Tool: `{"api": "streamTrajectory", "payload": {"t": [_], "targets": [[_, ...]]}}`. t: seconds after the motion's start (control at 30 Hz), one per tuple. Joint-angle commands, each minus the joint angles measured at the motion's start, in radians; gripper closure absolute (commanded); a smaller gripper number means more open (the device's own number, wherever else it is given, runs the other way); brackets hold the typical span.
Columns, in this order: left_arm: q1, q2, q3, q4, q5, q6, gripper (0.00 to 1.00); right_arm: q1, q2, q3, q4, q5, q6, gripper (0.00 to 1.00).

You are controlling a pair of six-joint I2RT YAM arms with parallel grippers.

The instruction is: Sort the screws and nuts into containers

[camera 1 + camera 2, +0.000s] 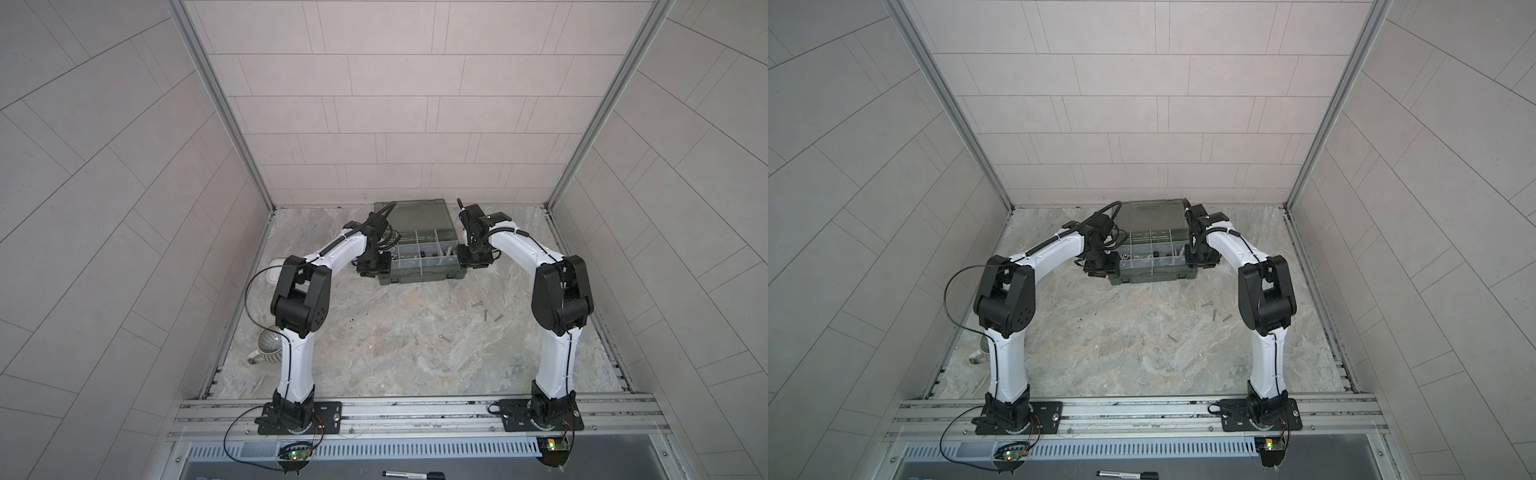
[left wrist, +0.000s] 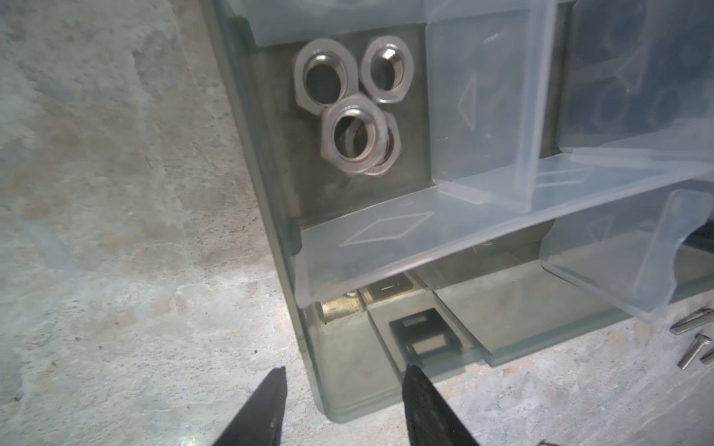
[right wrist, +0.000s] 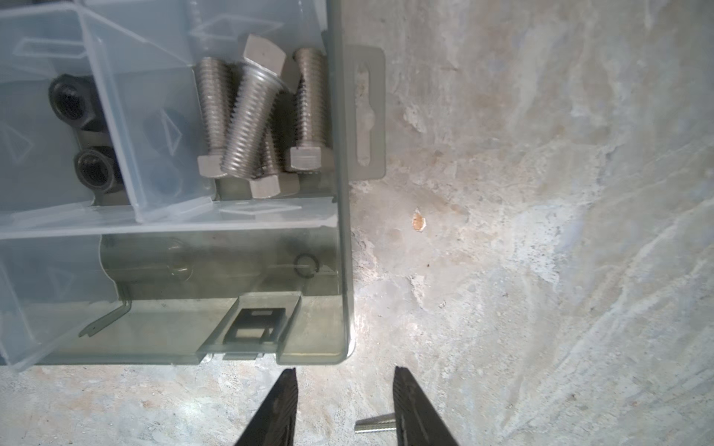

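Note:
The containers are clear-walled compartments in a dark grey-green organizer case (image 1: 419, 277) (image 1: 1148, 277), lid (image 1: 411, 216) open toward the back. Several silver nuts (image 2: 347, 112) lie in one end compartment. Thick hex-head screws (image 3: 255, 116) fill the opposite end compartment, with black nuts (image 3: 77, 127) in the one beside it. Thin loose screws (image 1: 485, 315) (image 1: 1214, 315) lie on the table in front. My left gripper (image 2: 344, 370) (image 1: 374, 266) is open, its fingers astride the case's left front corner. My right gripper (image 3: 344, 369) (image 1: 469, 259) is open over bare table off the right front corner, beside a thin screw (image 3: 373, 423).
A ribbed grey mug (image 1: 270, 343) lies by the left wall, partly behind my left arm. A white object (image 1: 276, 272) sits further back on that side. A black marker pen (image 1: 411, 473) rests on the front ledge. Grey walls enclose the marble table (image 1: 374, 353).

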Motion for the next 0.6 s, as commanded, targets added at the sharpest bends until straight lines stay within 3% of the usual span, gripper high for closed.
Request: {"api": "streamTrajectory", "payload": {"t": [0.0, 0.27, 0.4, 0.57], "targets": [[0.014, -0.008, -0.017, 0.014, -0.014, 0.027, 0.46, -0.004, 0.049, 0.025, 0.009, -0.009, 0.031, 0.58], [0.049, 0.03, -0.008, 0.027, 0.024, 0.028, 0.52, -0.004, 0.126, 0.082, 0.01, -0.02, 0.047, 0.6], [0.053, 0.05, -0.01, 0.031, 0.032, 0.027, 0.67, -0.004, 0.15, 0.092, 0.01, -0.03, 0.047, 0.62], [0.053, 0.057, -0.018, 0.032, 0.033, 0.027, 0.83, 0.003, 0.147, 0.074, 0.003, -0.051, 0.05, 0.73]]}}
